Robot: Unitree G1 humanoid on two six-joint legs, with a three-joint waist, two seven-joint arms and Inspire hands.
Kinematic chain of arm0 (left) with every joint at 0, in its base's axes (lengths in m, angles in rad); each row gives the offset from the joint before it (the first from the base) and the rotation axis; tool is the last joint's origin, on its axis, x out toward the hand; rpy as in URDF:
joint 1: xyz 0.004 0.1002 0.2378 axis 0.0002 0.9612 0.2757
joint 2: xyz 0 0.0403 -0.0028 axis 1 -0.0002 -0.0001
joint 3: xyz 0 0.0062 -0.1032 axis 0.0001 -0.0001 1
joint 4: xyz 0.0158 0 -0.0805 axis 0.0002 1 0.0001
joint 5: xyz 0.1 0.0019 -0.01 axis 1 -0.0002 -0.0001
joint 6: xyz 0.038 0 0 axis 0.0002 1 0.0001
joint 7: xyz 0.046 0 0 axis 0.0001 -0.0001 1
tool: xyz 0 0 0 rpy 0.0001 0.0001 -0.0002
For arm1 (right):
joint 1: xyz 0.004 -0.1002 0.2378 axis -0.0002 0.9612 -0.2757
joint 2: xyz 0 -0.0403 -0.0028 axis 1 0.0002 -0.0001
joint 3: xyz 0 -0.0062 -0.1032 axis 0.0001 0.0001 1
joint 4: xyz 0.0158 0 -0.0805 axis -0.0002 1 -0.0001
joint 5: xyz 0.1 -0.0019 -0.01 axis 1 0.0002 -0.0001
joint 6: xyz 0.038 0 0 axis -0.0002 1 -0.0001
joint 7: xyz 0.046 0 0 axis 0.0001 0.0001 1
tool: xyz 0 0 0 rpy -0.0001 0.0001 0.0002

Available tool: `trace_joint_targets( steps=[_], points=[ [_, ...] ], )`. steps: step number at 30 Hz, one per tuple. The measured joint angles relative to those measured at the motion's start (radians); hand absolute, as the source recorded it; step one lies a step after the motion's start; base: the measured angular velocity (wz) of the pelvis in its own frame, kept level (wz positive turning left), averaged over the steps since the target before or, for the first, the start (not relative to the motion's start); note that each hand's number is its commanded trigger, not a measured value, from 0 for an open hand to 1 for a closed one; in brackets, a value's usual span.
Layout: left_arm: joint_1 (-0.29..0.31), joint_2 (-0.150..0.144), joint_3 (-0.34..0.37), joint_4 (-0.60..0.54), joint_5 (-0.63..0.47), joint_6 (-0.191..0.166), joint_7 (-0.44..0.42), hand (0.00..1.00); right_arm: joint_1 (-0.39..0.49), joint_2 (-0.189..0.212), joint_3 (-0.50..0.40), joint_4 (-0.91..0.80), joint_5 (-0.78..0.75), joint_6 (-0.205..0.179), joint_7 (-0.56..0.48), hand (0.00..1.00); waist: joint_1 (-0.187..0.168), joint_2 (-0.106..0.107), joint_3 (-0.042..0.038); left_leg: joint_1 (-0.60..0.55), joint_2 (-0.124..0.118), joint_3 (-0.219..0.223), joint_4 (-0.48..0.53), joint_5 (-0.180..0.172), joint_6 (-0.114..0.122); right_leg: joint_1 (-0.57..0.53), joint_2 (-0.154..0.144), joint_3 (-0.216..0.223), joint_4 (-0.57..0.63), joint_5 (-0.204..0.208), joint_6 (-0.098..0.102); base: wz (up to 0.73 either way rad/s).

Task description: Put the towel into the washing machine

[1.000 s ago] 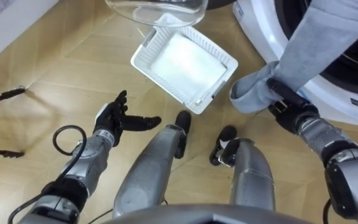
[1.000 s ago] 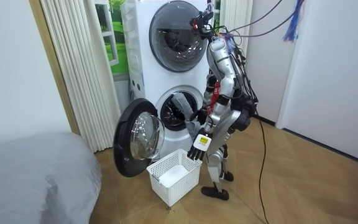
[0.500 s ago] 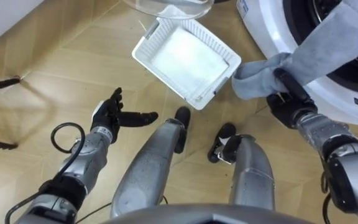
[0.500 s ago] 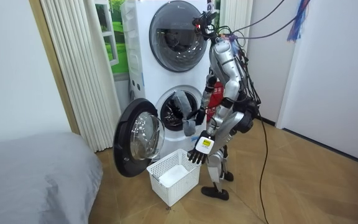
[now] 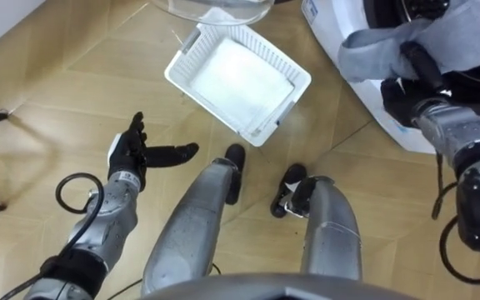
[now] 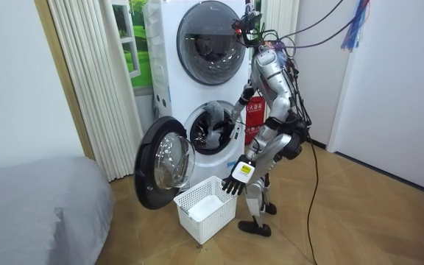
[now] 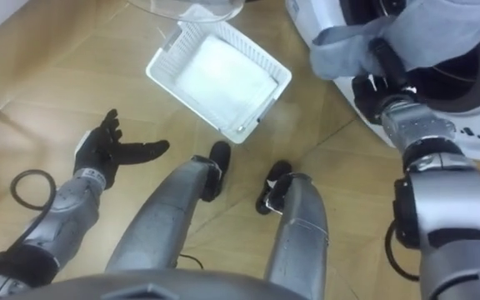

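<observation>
The robot stood right in front of the lower washing machine (image 5: 330,32), whose door (image 6: 164,165) hung open to the room view's left, with a white basket (image 5: 183,54) on the floor between the door and its feet. The right hand (image 5: 404,93) was closed round the grey towel (image 5: 448,29), dark fingers wrapped over a bunched fold at the mouth of the drum. From that grip the towel's long axis ran up and to the right into the dark opening, while its near end drooped outward over the white rim. By my judgement that loose end was what remained to be pushed in, straight ahead of the right hand. The left hand (image 5: 128,153) hung with fingers spread above the floor, well apart from the machine.
</observation>
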State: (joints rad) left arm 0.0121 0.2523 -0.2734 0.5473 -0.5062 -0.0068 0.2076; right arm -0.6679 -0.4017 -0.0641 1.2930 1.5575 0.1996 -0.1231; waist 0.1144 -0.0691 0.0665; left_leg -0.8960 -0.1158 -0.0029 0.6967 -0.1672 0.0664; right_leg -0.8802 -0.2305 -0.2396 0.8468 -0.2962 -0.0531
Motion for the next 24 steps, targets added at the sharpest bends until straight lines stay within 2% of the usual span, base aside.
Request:
trace_joint_targets(
  steps=[4, 8, 16, 21, 24],
  points=[
    [0.001, 0.0, 0.003, 0.0, 0.011, 0.0, 0.0, 0.0, 0.0, -0.001, -0.047, 0.0, 0.021, 0.0, -0.031, 0.0, -0.003, -0.001, 0.0005, 0.0, -0.008, 0.001, 0.015, -0.005, 0.009, -0.002, -0.014, 0.005, 0.02, -0.008, 0.008, 0.04],
    [0.006, 0.0, 0.03, -0.001, 0.058, -0.001, 0.006, 0.0, -0.044, -0.019, -0.079, 0.0, 0.021, 0.0, -0.099, 0.0, -0.032, -0.007, 0.0001, 0.0, -0.019, 0.003, 0.018, -0.003, 0.018, -0.002, -0.027, 0.007, 0.028, -0.011, 0.016, 0.04],
    [0.013, -0.002, 0.045, 0.0, 0.074, -0.009, 0.039, 0.0, -0.055, -0.04, -0.128, 0.0, 0.054, -0.004, -0.168, 0.0, -0.041, -0.007, 0.0001, 0.0, -0.02, 0.031, 0.034, -0.015, 0.039, -0.003, -0.031, 0.014, 0.043, -0.019, 0.033, -0.01],
    [0.022, -0.004, 0.044, 0.0, 0.089, -0.009, 0.044, 0.0, -0.061, -0.042, -0.19, 0.0, 0.092, -0.05, -0.207, 0.0, -0.036, -0.006, -0.0001, 0.0, -0.02, 0.033, 0.034, -0.018, 0.043, -0.003, -0.032, 0.014, 0.04, -0.02, 0.036, 0.0],
    [0.022, -0.004, 0.043, 0.003, 0.089, -0.018, 0.044, 0.0, -0.061, -0.048, -0.198, 0.0, 0.125, -0.083, -0.215, 0.0, -0.029, -0.006, -0.0003, 0.0, -0.02, 0.033, 0.033, -0.018, 0.043, -0.003, -0.031, 0.013, 0.04, -0.019, 0.036, 0.0]
  ],
)
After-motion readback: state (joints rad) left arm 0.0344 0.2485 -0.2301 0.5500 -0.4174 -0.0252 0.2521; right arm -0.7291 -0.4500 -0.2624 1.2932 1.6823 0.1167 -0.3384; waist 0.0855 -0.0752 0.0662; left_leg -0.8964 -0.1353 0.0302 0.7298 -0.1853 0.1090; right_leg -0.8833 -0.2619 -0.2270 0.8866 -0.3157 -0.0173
